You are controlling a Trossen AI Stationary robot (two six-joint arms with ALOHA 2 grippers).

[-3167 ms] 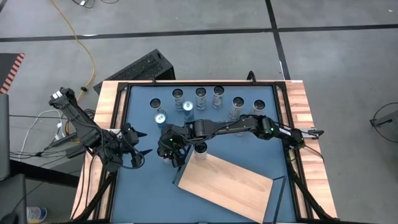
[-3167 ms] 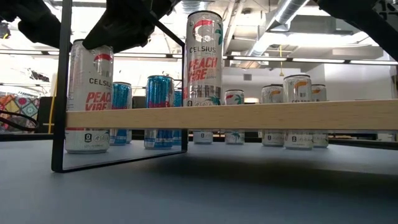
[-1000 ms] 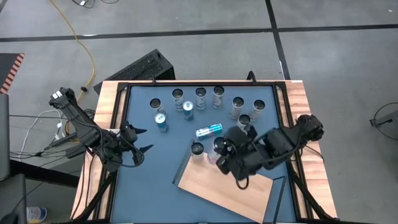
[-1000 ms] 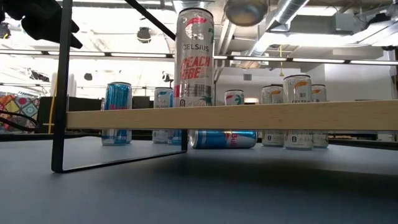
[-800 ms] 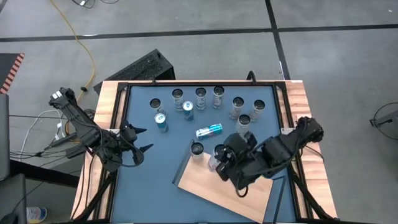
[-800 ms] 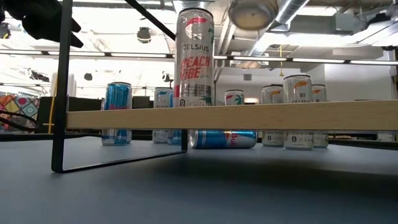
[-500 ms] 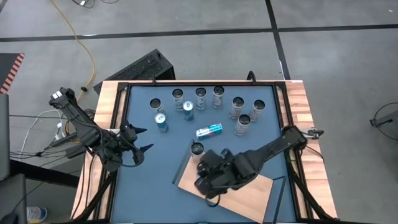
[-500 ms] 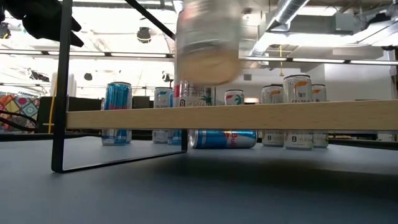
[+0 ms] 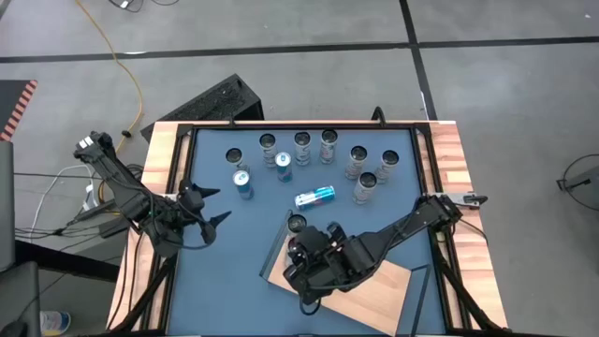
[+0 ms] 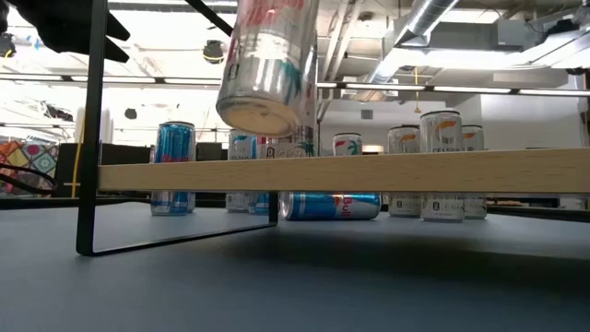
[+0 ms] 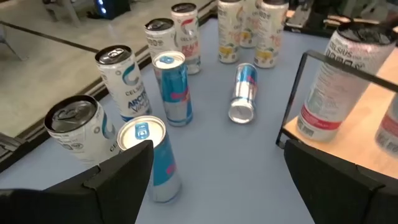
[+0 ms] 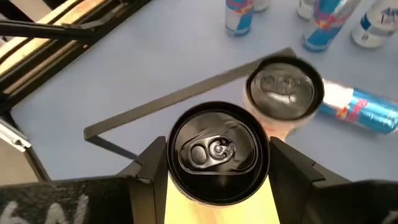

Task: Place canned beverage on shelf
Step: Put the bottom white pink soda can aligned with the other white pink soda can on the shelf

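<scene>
While my right gripper (image 12: 217, 168) clasps a Celsius can (image 10: 267, 65) by its sides, tilted, above the shelf (image 9: 374, 290), a second Celsius can (image 12: 285, 94) stands on the shelf's corner just beside it. Well off the shelf, my left gripper (image 9: 208, 221) waits, fingers spread.

Right end effector (image 9: 304, 265) with can (image 10: 267, 69), now over shelf's (image 9: 374, 290) left end.

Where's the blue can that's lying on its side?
In the high view, the tipped blue can lies mid-table, just beyond the shelf and the upright can at its corner.
</scene>
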